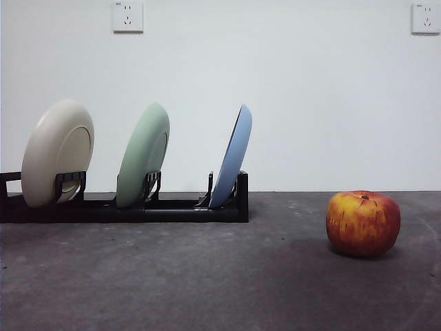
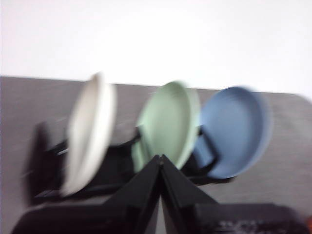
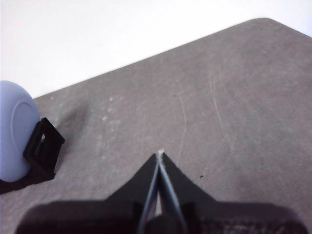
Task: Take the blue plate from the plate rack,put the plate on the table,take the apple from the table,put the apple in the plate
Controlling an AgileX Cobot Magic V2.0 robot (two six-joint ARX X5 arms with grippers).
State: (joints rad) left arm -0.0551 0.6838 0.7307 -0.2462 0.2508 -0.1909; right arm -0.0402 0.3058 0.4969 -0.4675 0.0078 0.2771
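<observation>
The blue plate (image 1: 233,157) stands on edge in the rightmost slot of the black plate rack (image 1: 172,207), leaning right. It also shows in the left wrist view (image 2: 234,130) and at the edge of the right wrist view (image 3: 14,129). The red and yellow apple (image 1: 363,223) sits on the dark grey table (image 1: 207,276) to the right of the rack. My left gripper (image 2: 161,158) is shut and empty, short of the rack and facing the plates. My right gripper (image 3: 160,155) is shut and empty above bare table. Neither gripper shows in the front view.
A cream plate (image 1: 58,152) and a pale green plate (image 1: 143,155) stand in the rack's left and middle slots. A white wall with two sockets (image 1: 128,16) stands behind the table. The table's far edge and rounded corner (image 3: 263,22) show in the right wrist view.
</observation>
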